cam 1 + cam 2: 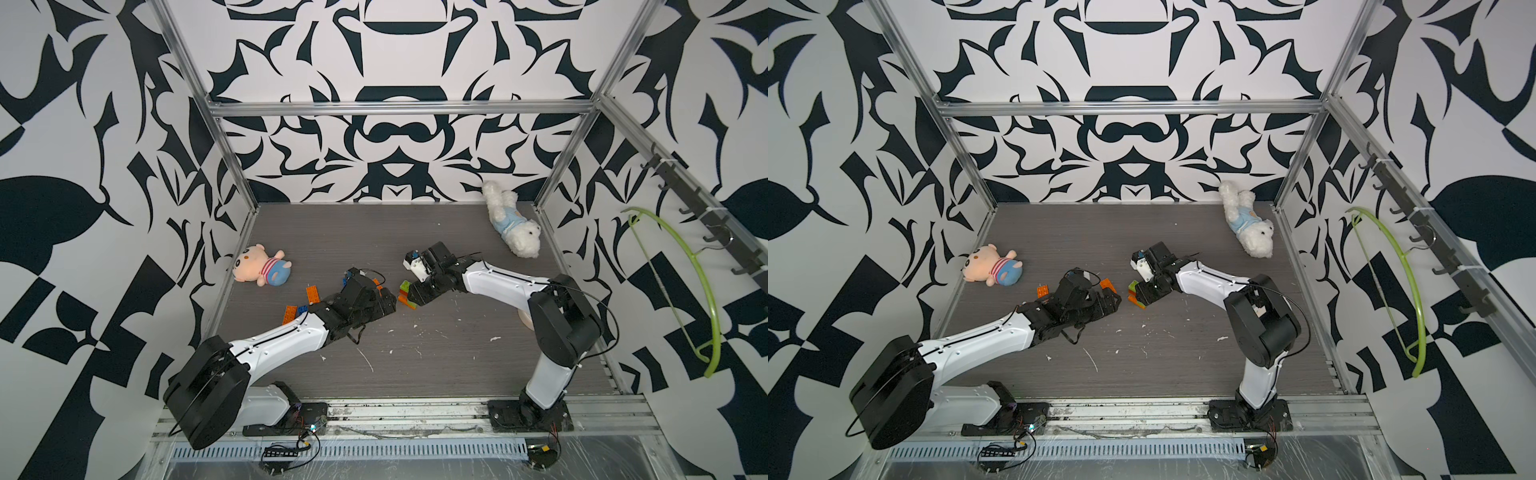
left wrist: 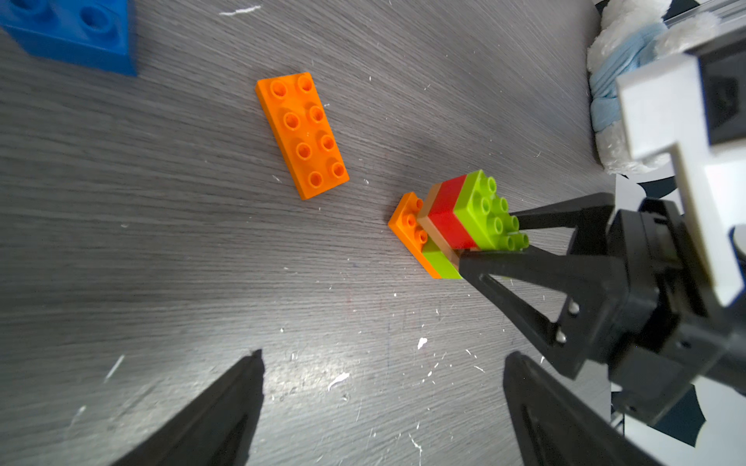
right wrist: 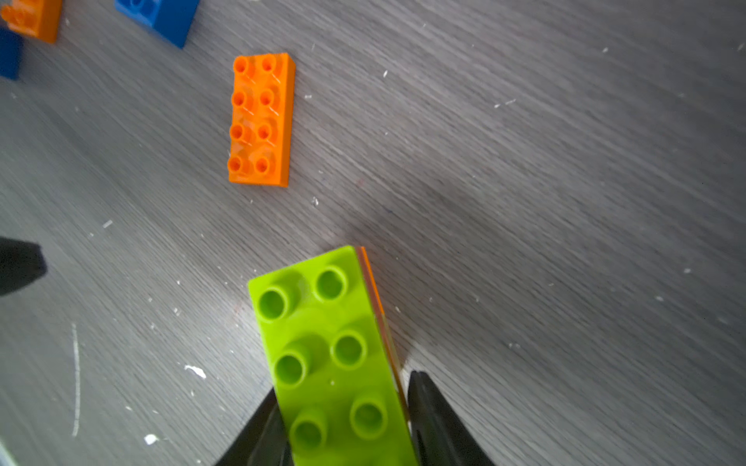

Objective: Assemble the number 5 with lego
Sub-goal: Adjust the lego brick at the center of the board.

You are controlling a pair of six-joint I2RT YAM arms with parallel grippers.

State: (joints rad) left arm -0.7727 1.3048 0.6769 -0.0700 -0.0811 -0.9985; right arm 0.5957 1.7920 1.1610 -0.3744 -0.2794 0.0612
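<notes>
In both top views the walls (image 1: 395,54) are white with a large black ornamental pattern. A frame of aluminium profiles (image 1: 399,109) stands before them, with a horizontal bar across the upper middle and slanted posts at left and right. The floor (image 1: 374,232) in the lower middle is grey with a fine wood grain and carries small white flecks (image 1: 494,338). At the right edge, a dark rail of hooks (image 1: 702,205) holds a lime green hanger (image 1: 701,272). The light is even; the left wrist view shows a bright reflection (image 2: 290,375) on the floor.
</notes>
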